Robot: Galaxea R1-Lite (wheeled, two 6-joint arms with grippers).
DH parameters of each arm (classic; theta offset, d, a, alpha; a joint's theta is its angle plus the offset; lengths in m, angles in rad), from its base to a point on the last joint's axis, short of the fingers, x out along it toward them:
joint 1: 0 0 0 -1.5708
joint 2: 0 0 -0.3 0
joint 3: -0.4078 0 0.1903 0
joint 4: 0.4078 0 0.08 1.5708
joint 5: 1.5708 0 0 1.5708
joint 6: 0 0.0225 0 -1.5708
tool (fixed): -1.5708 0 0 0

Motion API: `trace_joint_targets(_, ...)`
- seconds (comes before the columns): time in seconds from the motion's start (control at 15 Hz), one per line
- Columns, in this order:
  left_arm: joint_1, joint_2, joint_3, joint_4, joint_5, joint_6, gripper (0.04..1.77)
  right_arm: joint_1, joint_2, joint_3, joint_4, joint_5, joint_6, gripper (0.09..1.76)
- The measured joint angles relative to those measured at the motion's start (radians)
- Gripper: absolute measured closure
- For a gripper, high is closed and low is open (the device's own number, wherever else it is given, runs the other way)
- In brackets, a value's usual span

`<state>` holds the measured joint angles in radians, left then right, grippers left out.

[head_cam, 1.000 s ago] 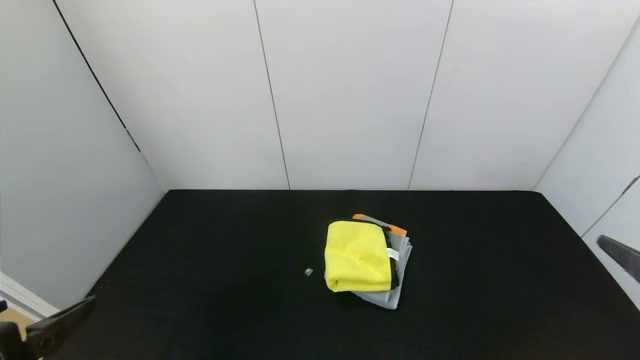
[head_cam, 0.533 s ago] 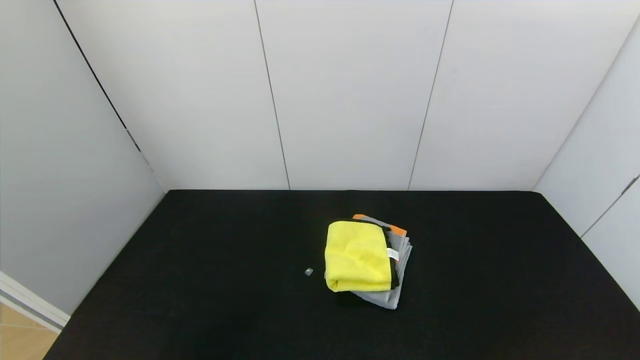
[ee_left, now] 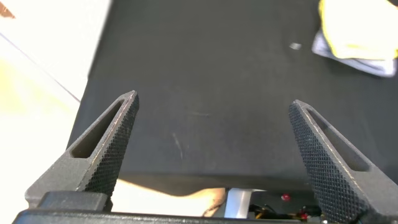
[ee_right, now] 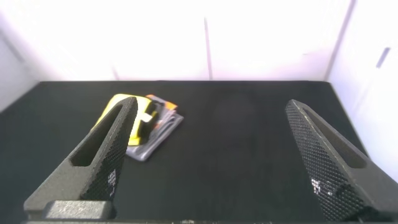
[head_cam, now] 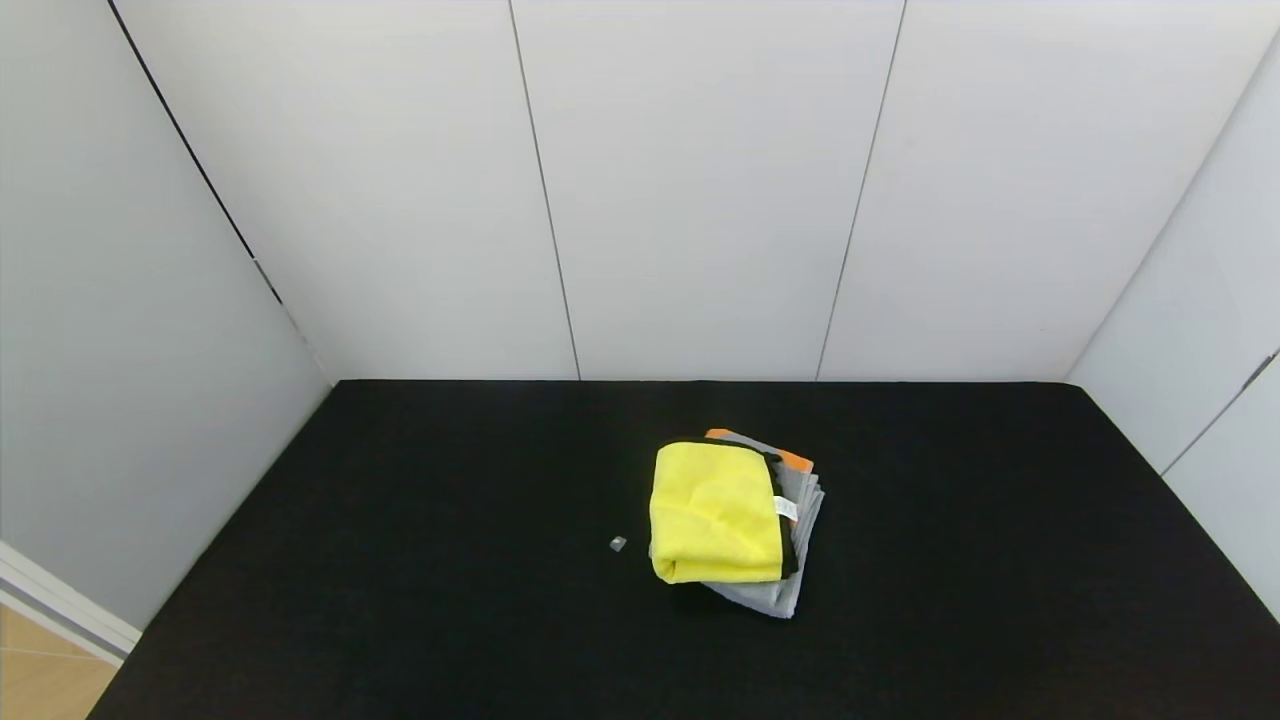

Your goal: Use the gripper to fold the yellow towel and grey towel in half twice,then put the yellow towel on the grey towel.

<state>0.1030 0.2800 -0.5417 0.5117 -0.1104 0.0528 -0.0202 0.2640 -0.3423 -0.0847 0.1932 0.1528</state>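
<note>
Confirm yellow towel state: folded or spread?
Folded. The yellow towel is a compact bundle with a rolled front edge, lying atop the folded grey towel.

Black table surface (head_cam: 420, 560) noted as landmark, matte and cloth-like, filling the lower part of the head view and bounded by white wall panels (head_cam: 700, 190) standing along its far edge and both side edges, with thin dark vertical seams between panels. Small pale grey scrap (head_cam: 617, 543) found lying flat on the table, near its middle and slightly toward the near edge; too small to identify. Strip of tan floor (head_cam: 45, 670) observed beyond the table's near left corner, below a white baseboard.
</note>
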Motion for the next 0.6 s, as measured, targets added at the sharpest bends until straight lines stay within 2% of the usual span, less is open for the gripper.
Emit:
trace_joint_targets(0.27, -0.005, -0.013, 0.007, 0.026, -0.012, 0.011, 0.09, 0.024, -0.096, 0.037, 0.046, 0.006, 0.000, 0.14)
trace_joint_targets(0.47, -0.090, -0.026, 0.014, 0.027, 0.003, 0.005, 0.09, 0.018, -0.178, 0.077, 0.075, -0.010, -0.002, 0.14)
trace_joint_targets(0.6, -0.114, -0.059, 0.048, 0.013, 0.010, 0.013, 0.09, 0.017, -0.217, 0.102, 0.053, -0.061, -0.005, 0.14)
